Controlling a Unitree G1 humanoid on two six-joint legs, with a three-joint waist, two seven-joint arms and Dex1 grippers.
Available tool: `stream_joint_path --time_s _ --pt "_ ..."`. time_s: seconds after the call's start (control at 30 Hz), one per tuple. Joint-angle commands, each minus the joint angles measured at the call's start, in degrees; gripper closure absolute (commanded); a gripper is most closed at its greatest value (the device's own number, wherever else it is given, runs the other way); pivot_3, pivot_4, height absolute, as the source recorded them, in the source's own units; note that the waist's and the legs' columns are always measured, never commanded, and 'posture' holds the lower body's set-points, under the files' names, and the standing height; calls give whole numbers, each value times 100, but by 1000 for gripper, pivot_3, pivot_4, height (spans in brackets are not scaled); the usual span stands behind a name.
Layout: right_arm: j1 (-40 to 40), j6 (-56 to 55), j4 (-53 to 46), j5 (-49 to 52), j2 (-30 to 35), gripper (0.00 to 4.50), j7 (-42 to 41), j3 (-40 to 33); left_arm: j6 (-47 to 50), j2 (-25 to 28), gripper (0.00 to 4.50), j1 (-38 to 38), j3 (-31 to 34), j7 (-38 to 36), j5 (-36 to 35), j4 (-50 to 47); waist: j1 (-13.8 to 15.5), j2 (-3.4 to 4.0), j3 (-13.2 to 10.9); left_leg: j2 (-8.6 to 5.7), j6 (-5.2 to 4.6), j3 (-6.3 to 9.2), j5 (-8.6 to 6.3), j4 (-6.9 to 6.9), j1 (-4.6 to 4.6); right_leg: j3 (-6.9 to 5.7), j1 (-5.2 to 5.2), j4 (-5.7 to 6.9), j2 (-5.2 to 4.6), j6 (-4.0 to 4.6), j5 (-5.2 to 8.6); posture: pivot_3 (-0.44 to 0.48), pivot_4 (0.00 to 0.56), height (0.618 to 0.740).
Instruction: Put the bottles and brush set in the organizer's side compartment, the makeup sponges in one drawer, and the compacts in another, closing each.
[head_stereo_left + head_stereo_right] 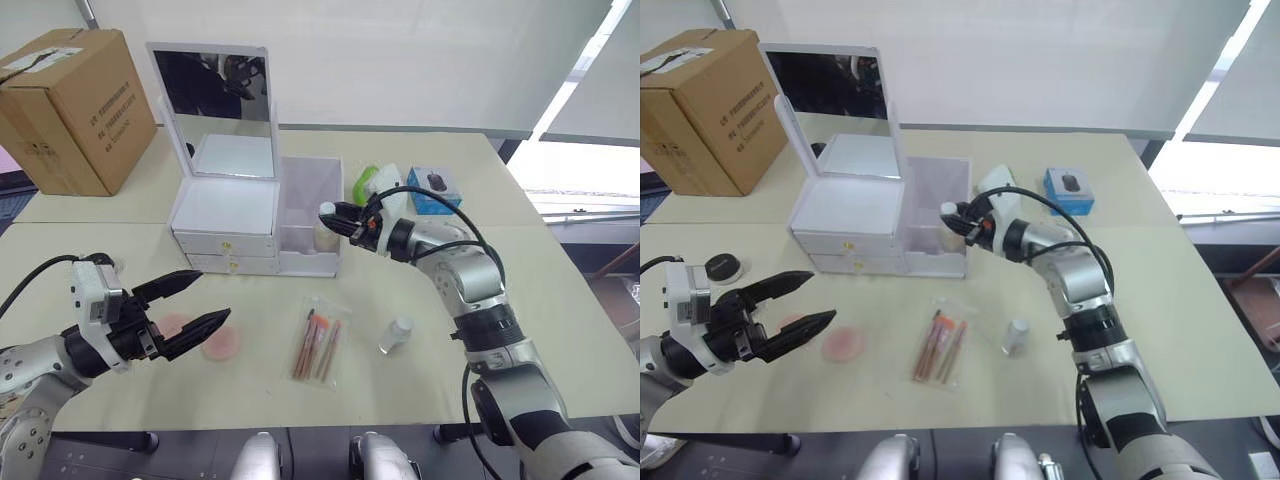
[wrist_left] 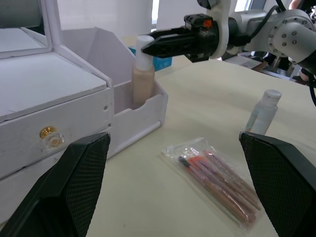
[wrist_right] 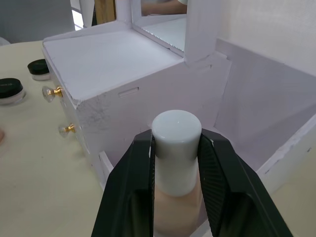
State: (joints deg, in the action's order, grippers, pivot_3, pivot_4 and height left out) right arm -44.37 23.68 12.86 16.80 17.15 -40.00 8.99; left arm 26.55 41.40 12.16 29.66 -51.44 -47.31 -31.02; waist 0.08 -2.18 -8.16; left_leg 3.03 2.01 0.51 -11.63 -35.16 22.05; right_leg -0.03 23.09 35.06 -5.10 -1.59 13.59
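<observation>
1. Nearest the camera, at about 8 o'clock, the left claw (image 1: 195, 303) hung over the desk (image 1: 560, 300) with its fingers spread wide, holding nothing.
2. Just past it sat a pink makeup sponge (image 1: 221, 343), round and flat. My guess is it's soft and squishy, so a light pinch across the edges should do.
3. Around 6 o'clock lay the brush set (image 1: 318, 346), pinkish-brown-handled brushes in a clear sleeve. That plastic looked slippery and floppy, so I'd take it across the middle.
4. At 5 o'clock stood a small clear bottle (image 1: 397, 335), upright and well apart from the organizer (image 1: 228, 215). Probably light and tippy, so best taken at the body below the cap.
5. Further out, the right claw (image 3: 175, 163) was clamped on the beige bottle (image 2: 143, 79) right around its white cap, with the bottle down in the side compartment (image 1: 310, 200). Smooth and hard, so likely slippery there.
6. Both drawers looked closed, gold knobs facing out.
7. Black compacts (image 3: 11, 90) sat on the desk beside the organizer at 10 o'clock.
</observation>
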Motion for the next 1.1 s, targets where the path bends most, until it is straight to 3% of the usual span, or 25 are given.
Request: stream_joint_path --time_s 0.03,0.37,0.7,0.73,0.83,0.97,1.1 --pt "-14 -252 79 -159 -20 3565 -52 -33 -127 -24 0 7 142 104 -22 -237 3 0 0 0 0 0 0 0 1 0 0 0 0 1 0 0 150 729" --pt "31 -429 451 -364 -115 3565 -187 -38 -143 -32 0 76 155 241 -66 -332 5 -1 0 0 0 0 0 0 -2 1 -3 -1 0 1 1 0 150 729" --pt "-211 275 -1029 838 -37 267 -101 -1143 -74 32 0 94 449 227 -97 120 -9 3 -2 0 0 -1 0 1 -1 1 0 1 1 -3 -1 0 150 729" --pt "-160 496 -1320 1073 101 27 -106 -1349 -109 73 0 124 597 220 -6 310 -8 2 -2 0 0 -1 0 1 -2 1 0 1 0 -3 -1 0 150 729" --pt "225 1125 -2050 1690 781 27 -246 -1966 -318 394 0 280 1106 53 500 1107 35 0 0 0 0 -1 0 2 1 -2 2 -2 -1 7 5 0 150 729" --pt "1446 1367 -2421 1658 2237 27 -805 -2554 -308 1235 0 511 1801 64 1293 2851 72 -15 5 0 -1 -2 -3 5 -8 -14 13 -14 -13 18 20 0 150 729" --pt "2865 868 -2361 1402 3106 27 -1338 -3149 -895 1716 0 644 2548 -283 1672 4604 43 -15 4 1 -4 -37 -7 19 -7 -14 16 -15 -36 18 24 0 150 729"
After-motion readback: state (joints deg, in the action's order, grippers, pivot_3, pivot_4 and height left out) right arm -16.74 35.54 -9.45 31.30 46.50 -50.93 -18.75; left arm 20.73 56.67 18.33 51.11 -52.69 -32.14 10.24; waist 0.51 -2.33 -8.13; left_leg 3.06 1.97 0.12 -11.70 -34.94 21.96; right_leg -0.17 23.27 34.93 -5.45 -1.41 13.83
